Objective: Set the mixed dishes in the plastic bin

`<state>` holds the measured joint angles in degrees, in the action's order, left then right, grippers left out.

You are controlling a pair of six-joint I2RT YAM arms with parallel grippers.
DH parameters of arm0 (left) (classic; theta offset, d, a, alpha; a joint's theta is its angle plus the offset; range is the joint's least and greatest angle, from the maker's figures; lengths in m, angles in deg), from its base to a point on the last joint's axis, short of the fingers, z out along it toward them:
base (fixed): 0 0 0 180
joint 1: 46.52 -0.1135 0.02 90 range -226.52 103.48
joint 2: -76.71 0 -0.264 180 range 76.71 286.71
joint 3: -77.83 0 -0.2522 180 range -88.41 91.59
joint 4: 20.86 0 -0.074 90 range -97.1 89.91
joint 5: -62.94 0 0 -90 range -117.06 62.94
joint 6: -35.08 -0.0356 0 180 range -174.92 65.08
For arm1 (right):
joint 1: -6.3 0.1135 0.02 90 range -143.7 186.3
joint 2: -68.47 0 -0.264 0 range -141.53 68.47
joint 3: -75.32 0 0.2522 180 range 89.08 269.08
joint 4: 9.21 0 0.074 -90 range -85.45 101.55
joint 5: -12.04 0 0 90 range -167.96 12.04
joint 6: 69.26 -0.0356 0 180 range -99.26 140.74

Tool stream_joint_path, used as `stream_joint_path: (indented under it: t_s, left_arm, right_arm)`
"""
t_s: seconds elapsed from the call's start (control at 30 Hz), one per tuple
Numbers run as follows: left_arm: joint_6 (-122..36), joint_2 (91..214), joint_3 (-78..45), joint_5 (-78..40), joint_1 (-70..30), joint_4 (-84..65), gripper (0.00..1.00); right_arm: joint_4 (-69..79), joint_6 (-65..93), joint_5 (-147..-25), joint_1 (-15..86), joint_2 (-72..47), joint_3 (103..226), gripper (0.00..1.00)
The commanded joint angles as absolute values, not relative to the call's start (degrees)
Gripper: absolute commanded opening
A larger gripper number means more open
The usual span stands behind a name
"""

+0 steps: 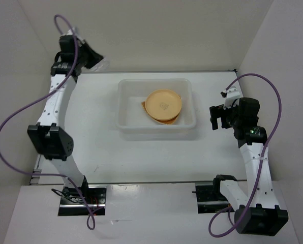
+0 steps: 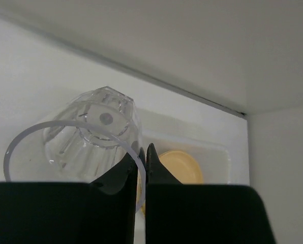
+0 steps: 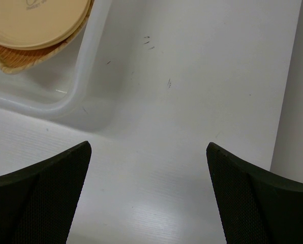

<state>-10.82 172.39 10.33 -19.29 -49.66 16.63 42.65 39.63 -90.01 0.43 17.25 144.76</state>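
Boxed in by plain off-white panel walls (image 1: 167, 30) across the top and both sides of the overhead frame. Floored with a smooth white tabletop (image 1: 95, 147), met at the rear by a thin dark seam (image 1: 212, 71). Flecked with tiny dark scuff marks (image 3: 149, 41), upper middle of the right wrist frame. Lit softly, evenly.

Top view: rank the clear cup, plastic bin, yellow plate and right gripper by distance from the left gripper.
1. clear cup, held by the left gripper, far left.
2. plastic bin, centre.
3. yellow plate, inside the bin.
4. right gripper, beyond the bin's right side.
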Motion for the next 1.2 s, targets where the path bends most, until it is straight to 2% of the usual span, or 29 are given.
stream_joint_path:
  t_s: [0.0,0.07,0.4,0.57,0.8,0.97,1.03,1.07,1.13,1.17]
  left_arm:
    - [-22.1,185.4,31.5,-13.7,-39.6,26.7,0.0]
    - [-25.1,193.0,40.7,-19.7,-34.3,32.8,0.0]
    - [-28.4,202.8,38.9,-31.3,-25.5,37.2,0.0]
    - [-28.4,206.2,39.6,-36.4,-24.1,39.3,0.0]
    - [-28.4,210.6,39.6,-37.7,-23.5,40.5,0.01]
    - [-27.9,210.6,41.7,-38.7,-23.0,41.1,0.19]
    - [-27.9,208.8,43.7,-40.0,-23.0,41.8,0.41]
    - [-27.9,206.9,44.9,-40.6,-23.0,42.6,0.69]
    - [-27.9,203.8,48.4,-44.3,-23.0,44.1,0.97]
    - [-27.9,199.7,49.0,-46.5,-23.0,44.8,1.0]
  right_arm:
    - [39.5,39.0,-89.1,0.8,17.3,143.7,0.98]
    - [38.9,39.0,-88.6,0.8,17.3,143.7,0.98]
    - [38.4,39.0,-88.1,0.8,19.1,143.2,0.98]
    - [38.4,39.0,-88.1,0.8,19.1,143.2,0.98]
    - [38.4,39.0,-88.1,0.8,19.1,143.2,0.98]
    - [37.9,39.0,-88.1,0.8,19.7,143.2,0.98]
    - [37.9,39.0,-88.1,0.8,19.7,143.2,0.98]
    - [37.9,39.0,-88.1,0.8,19.7,143.2,0.98]
    - [37.9,39.0,-87.5,0.8,19.7,143.2,0.98]
    - [37.9,39.0,-87.5,0.8,19.7,143.2,0.98]
